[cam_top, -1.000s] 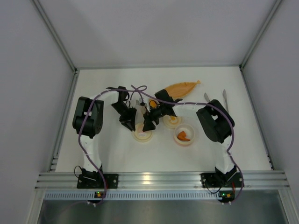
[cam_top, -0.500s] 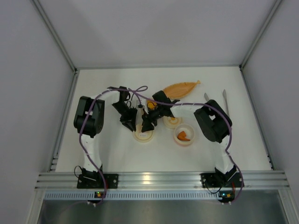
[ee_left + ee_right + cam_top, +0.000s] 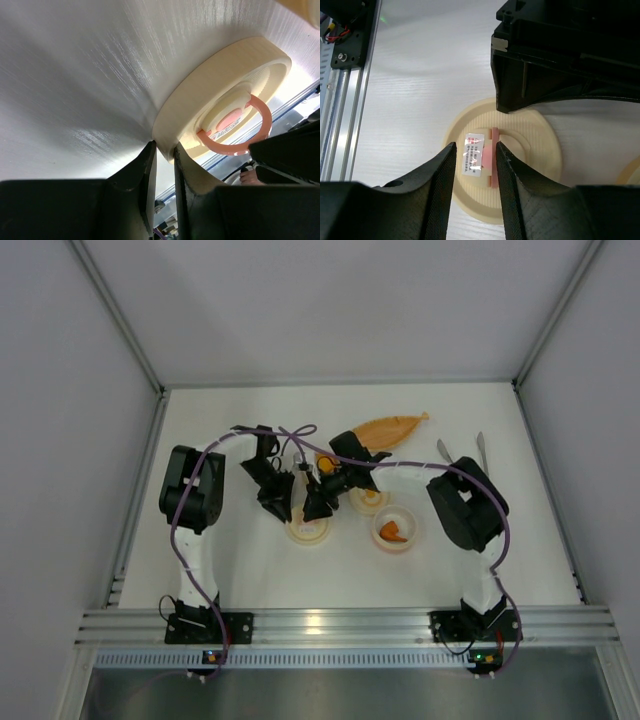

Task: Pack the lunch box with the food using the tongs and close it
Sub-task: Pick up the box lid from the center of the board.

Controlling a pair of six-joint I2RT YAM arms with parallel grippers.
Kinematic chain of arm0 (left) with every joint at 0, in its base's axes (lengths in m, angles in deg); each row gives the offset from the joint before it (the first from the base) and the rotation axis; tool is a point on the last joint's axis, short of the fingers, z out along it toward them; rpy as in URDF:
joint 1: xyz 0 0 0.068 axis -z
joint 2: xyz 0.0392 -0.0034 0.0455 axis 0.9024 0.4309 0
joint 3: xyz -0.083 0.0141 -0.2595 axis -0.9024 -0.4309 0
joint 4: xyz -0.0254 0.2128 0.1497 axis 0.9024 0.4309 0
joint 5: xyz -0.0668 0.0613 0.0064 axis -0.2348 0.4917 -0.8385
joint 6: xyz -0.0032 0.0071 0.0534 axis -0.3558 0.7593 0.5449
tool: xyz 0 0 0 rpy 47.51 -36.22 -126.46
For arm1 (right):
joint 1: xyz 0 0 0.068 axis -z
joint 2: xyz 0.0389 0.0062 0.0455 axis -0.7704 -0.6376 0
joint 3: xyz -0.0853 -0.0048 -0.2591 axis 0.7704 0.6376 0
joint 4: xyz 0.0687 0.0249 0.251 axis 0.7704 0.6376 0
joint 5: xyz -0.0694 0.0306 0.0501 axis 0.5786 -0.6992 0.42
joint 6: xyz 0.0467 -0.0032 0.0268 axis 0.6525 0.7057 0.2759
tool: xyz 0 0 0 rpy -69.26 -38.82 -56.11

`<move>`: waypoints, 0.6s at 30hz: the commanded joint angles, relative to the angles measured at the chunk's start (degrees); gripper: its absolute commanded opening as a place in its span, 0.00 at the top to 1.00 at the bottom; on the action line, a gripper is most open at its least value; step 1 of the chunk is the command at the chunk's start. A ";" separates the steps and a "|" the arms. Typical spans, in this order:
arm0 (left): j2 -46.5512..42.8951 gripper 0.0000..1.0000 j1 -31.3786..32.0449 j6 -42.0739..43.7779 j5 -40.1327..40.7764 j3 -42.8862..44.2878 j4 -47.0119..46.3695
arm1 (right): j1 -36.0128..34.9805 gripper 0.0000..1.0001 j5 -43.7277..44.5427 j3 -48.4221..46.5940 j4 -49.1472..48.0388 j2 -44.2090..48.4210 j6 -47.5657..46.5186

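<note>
Seen from the top, both arms fold in toward the middle. The left arm (image 3: 190, 500) rises from its base at 7 o'clock, elbow up, with its forearm reaching toward 3 o'clock. The right arm (image 3: 465, 505) comes up from 5 o'clock and stretches toward 9. The left gripper (image 3: 277, 502) tips down toward 5 o'clock and the right gripper (image 3: 318, 505) toward 7 – their tips are near each other. The left fingers (image 3: 135, 190) show just a thin slit, and they're pinching the rim of the cream dish. The right fingers (image 3: 435, 190) are clearly apart.
</note>
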 commanded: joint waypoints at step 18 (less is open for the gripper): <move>2.43 1.00 0.51 0.42 4.89 -0.65 -3.94 | -3.70 0.56 0.51 3.66 5.56 6.61 -12.96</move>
